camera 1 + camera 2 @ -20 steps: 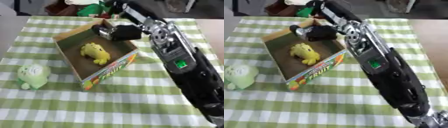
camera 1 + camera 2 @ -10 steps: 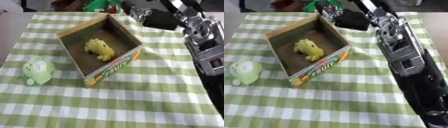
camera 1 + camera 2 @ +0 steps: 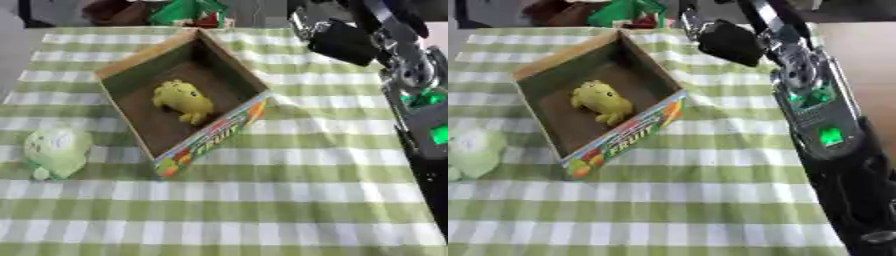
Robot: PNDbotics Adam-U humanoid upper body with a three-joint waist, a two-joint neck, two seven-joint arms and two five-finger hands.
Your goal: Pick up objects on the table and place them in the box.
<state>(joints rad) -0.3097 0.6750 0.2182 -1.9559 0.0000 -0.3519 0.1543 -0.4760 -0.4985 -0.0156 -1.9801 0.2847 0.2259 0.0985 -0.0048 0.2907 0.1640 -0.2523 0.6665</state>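
Lifting clear of the box (image 3: 229, 65) — right hand (image 3: 726, 41) withdrawn.

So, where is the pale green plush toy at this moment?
The pale green plush toy lies on the checked tablecloth at the left side of the left eye view, just outside the box, apart from its left wall.

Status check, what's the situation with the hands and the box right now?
Right hand beyond the box's far right corner, grip unclear. Left hand out of view. Yellow plush in cardboard box; green plush on tablecloth, left of box.
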